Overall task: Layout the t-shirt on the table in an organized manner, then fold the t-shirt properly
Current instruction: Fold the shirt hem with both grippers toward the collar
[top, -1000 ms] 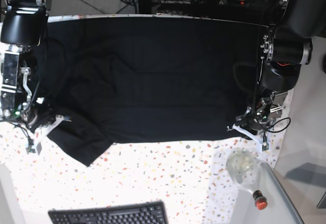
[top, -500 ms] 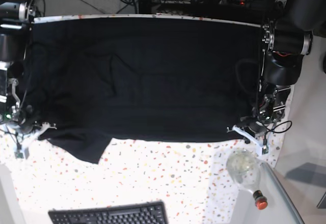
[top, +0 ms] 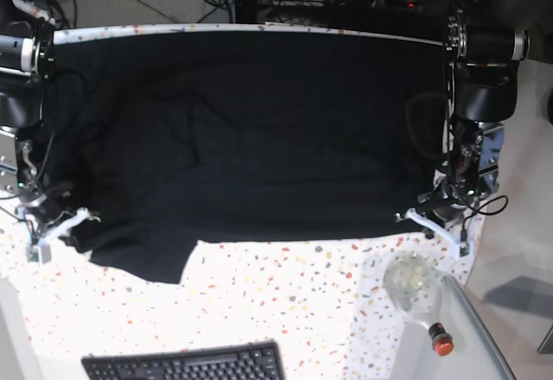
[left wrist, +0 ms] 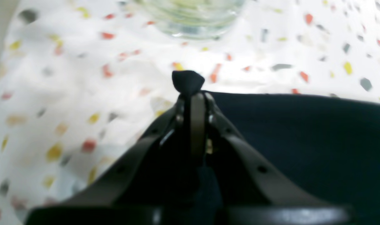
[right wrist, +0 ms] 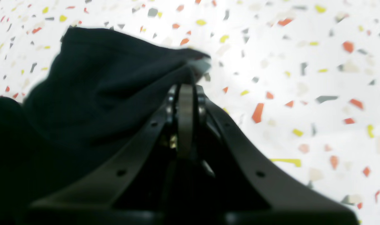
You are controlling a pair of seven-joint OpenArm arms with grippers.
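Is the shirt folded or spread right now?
Spread: the shirt lies flat across the table, both grippers pinching its near corners; one sleeve hangs uneven.

The keyboard (top: 184, 364) runs off the near edge, and the wrist views blur the glass jar (left wrist: 190, 15).

t-shirt (top: 251, 138): spread across the far half of the table (top: 285, 311), reaching its far edge
keyboard (top: 186, 364): at the near edge, left of centre
glass jar (top: 413, 283): near the right edge, before the t-shirt's corner
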